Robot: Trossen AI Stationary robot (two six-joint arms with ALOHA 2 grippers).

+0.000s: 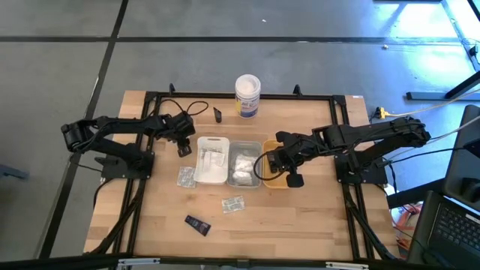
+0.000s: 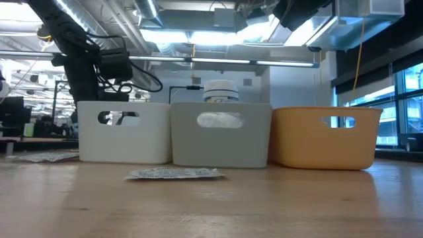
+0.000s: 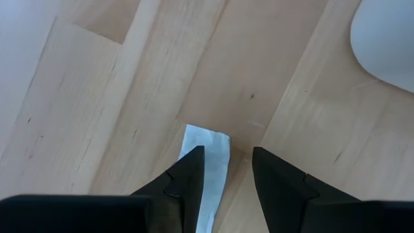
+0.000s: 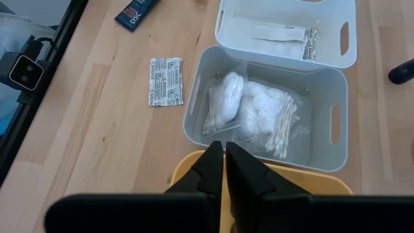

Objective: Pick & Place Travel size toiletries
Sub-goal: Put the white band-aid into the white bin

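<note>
Your left gripper (image 1: 182, 142) hangs just beside the white tray (image 1: 212, 159), on its left, and it has a flat pale sachet (image 3: 208, 169) lying on the table between its fingers, which the left wrist view shows not yet closed on it. The job now looks like picking it up and dropping it into the white tray, where other flat sachets already lie. Once you have gripped it, move across until you are over the middle of the tray, not its rim, then let go low down so the sachet does not flutter out. Your right gripper (image 1: 279, 163) waits clenched and empty over the orange tray (image 1: 271, 180). Three more packets still lie on the table (image 1: 300, 217) toward its front edge.
</note>
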